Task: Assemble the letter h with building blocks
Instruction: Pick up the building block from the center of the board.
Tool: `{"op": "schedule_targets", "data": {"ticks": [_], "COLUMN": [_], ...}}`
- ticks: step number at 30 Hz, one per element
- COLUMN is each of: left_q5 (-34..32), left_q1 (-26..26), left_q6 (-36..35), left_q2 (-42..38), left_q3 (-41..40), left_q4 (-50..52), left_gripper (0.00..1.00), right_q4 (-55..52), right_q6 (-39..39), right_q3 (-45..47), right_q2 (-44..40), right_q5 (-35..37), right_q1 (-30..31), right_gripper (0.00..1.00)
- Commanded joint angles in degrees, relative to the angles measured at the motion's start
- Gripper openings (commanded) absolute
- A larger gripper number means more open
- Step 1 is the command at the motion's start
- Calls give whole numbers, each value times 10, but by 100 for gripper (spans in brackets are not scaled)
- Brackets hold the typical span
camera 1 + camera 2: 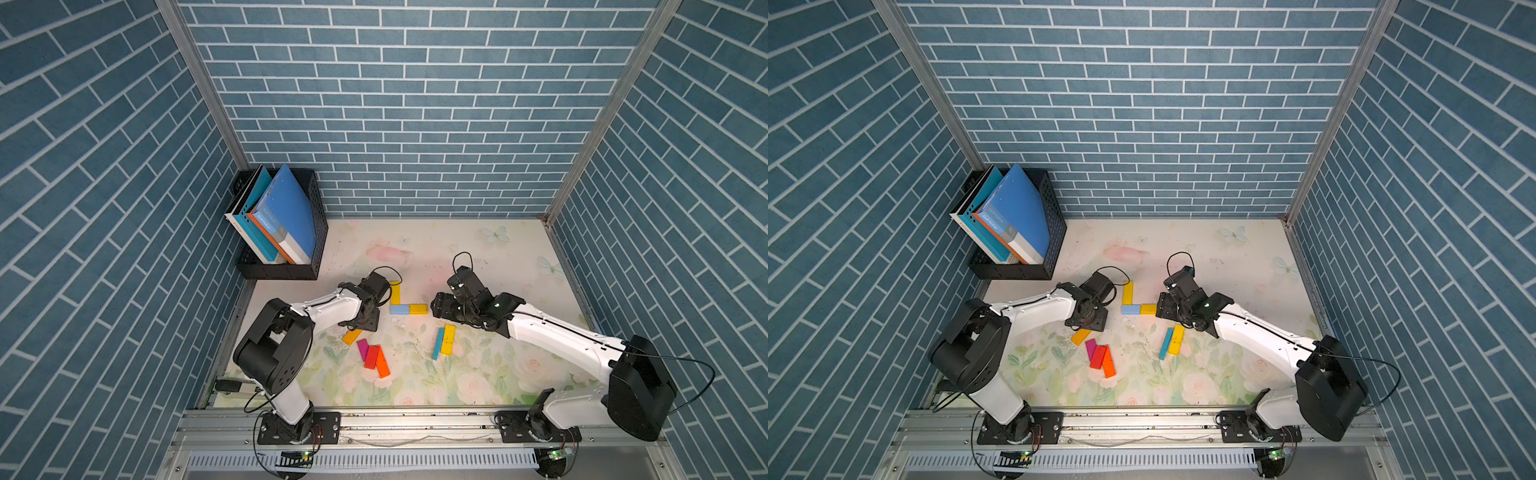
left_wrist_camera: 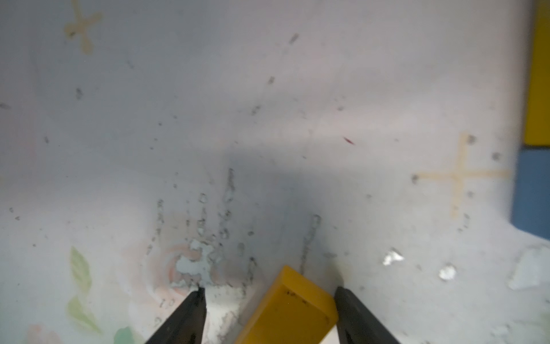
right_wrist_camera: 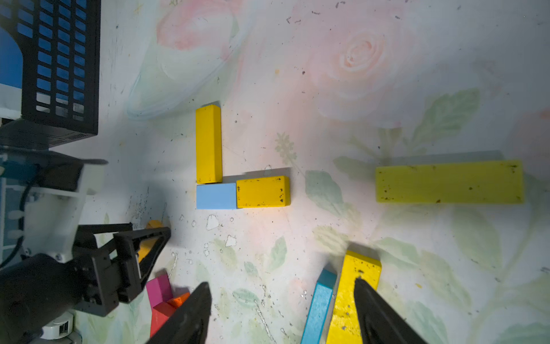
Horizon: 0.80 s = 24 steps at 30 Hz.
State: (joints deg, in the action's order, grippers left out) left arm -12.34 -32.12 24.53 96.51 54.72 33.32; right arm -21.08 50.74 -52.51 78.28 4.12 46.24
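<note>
Straddling an amber block with the left gripper, jaws parted and not yet pinching; hovering with the right gripper spread wide and empty near the teal block; already laid flat as an L: tall yellow block, light blue block, short yellow block; probably light, stiff, smooth painted wood; best pinched across the long sides at mid-length, lest it pivot or skid
</note>
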Motion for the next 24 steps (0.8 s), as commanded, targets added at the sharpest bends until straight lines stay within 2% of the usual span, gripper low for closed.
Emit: {"op": "schedule_targets", "data": {"ticks": [1, 3, 6, 8, 11, 15, 24], "left_q5": [8, 11, 25, 51, 34, 80, 63], "left_q1": [9, 10, 15, 20, 25, 48, 50], "left_q6": [11, 19, 43, 59, 69, 73, 79], "left_q2": [16, 6, -3, -9, -7, 1, -15], "left_q3": [-23, -35, -64, -93, -84, -92, -76], "left_q4": [22, 20, 13, -4, 6, -18, -22], "left_gripper": [75, 81, 80, 76, 67, 45, 16], "right_q4": [-13, -15, -15, -16, -15, -21, -25], "right_q6": [7, 7, 7, 7, 8, 6, 9], "right_q3": [7, 6, 3, 1, 6, 3, 9], "right_q2": [-17, -16, -16, -16, -22, -25, -39], "right_q5": [15, 15, 16, 16, 17, 21, 29], "right_q1": [1, 1, 1, 1, 1, 1, 1], "right_gripper": [76, 76, 76, 76, 75, 74, 73]}}
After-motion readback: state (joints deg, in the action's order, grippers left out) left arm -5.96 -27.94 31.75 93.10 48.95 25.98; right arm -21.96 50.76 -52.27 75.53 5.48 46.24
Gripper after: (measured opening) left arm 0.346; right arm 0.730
